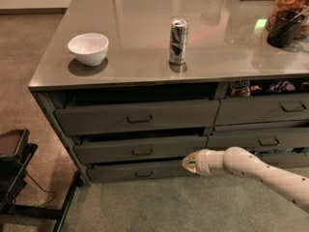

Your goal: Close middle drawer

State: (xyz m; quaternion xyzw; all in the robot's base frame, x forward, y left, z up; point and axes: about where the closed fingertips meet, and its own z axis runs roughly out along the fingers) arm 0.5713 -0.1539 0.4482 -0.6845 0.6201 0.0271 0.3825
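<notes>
The middle drawer (140, 149) is the wide dark grey-brown one with a small centre bail handle, second of three wide drawers on the left. It stands pulled out a little, with a dark gap above its front. My gripper (189, 163) reaches in from the lower right on a white arm. Its tip sits just below the middle drawer's right end, in front of the bottom drawer (137, 171).
The top wide drawer (137, 116) is also ajar. On the counter (145, 13) stand a white bowl (88, 48), a can (178, 41) and a dark jar (285, 25). A narrower drawer stack (263, 124) is on the right. A black stand (14, 178) sits at lower left.
</notes>
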